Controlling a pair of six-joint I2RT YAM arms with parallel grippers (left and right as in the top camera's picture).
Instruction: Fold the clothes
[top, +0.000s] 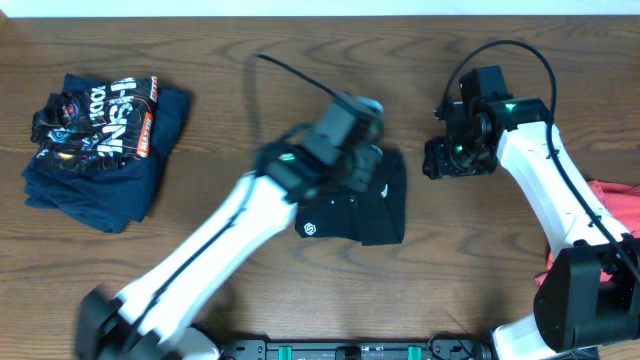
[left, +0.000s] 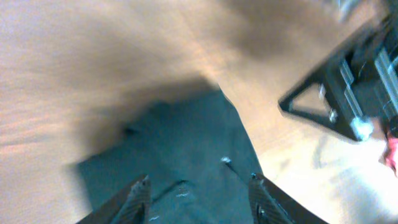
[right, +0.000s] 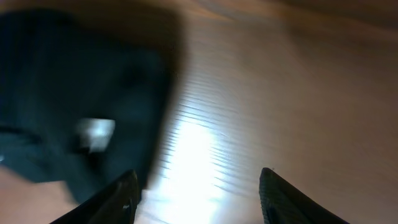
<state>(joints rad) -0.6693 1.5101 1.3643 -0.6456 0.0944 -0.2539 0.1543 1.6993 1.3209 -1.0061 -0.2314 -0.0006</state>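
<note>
One brown wooden desk (top: 230, 40) carries everything. A folded navy T-shirt with white and orange print (top: 100, 140) lies toward its left end. A smaller folded black garment (top: 375, 215) sits in the middle, and a red cloth (top: 625, 200) shows at the right edge. The left pincer (left: 199, 186) hovers spread wide over the black garment. The right pincer (right: 199, 180), also wide, hangs over bare desk beside it.
</note>
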